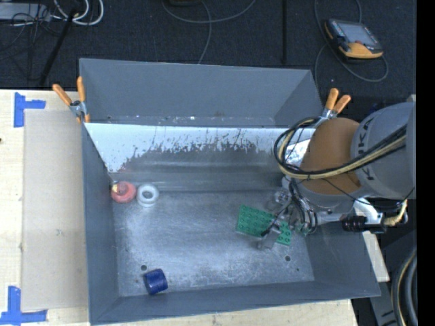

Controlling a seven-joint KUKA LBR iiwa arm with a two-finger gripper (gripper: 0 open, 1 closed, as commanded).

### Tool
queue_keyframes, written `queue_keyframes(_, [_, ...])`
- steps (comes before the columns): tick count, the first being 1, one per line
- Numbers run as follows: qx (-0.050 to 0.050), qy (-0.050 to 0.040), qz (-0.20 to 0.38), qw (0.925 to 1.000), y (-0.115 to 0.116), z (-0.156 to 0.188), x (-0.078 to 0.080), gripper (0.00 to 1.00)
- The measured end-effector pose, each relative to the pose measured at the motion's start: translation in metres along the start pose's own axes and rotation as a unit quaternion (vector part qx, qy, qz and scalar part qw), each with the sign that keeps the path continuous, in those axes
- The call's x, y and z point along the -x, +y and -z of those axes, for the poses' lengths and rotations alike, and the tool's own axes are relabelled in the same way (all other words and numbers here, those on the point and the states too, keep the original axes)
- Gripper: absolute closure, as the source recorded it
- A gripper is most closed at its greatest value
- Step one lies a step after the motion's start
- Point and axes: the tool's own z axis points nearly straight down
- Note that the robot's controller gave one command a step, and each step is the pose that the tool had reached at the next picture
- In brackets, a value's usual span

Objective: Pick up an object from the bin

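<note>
Green board (253,220), blue cylinder (155,281), white ring (147,195), pink-red disc (122,193), grey bin (204,90).

My arm (389,156) reaching in from the right, wrist (325,194) under its orange cover (329,155) (black and yellow cables (291,148) looped around it), jaws held low, pointing down and leftward.

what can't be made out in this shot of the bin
The green flat piece: right end hidden under the end effector, camera view; grip unclear.
The pink round thing and white ring, camera view: too small to identify.
The blue cylinder, camera view: too small to identify.
</note>
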Motion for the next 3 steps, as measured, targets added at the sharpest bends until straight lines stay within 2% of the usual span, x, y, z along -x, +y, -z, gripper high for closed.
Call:
queue_keyframes(1, [0.000,0.0006,0.001,1.0000,0.000,-0.001,0.000,0.00])
queue_keyframes(2, [0.000,0.0000,0.001,1.0000,0.000,0.000,0.000,1.00])
queue_keyframes(3, [0.002,-0.0059,0.002,1.0000,0.001,0.081,0.002,1.00])
